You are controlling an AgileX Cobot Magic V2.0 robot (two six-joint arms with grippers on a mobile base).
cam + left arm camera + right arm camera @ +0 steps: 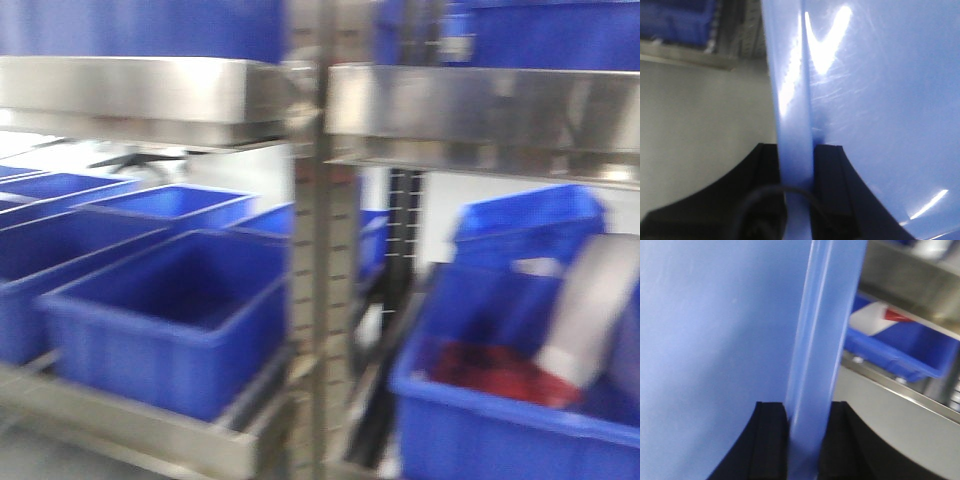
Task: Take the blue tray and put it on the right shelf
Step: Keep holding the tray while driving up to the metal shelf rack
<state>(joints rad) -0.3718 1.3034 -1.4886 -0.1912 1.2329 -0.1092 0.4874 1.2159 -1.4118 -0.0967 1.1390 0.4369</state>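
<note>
The glossy light-blue tray [880,100] fills the right side of the left wrist view. My left gripper [796,147] is shut on its flared rim, one black finger on each side. In the right wrist view the blue tray [715,340] fills the left side, and my right gripper [809,405] is shut on the opposite rim. The tray hangs above grey floor between the two grippers. The front view is blurred and shows neither the tray nor the grippers. In it, the right shelf [480,110] shows as a steel lip at the upper right.
Deep dark-blue bins [170,320] sit on the left rack's lower shelf. A perforated steel upright [318,250] divides the racks. Another deep bin [520,420], holding a white and red object [590,310], stands at the lower right; the right wrist view shows that bin [900,352] too.
</note>
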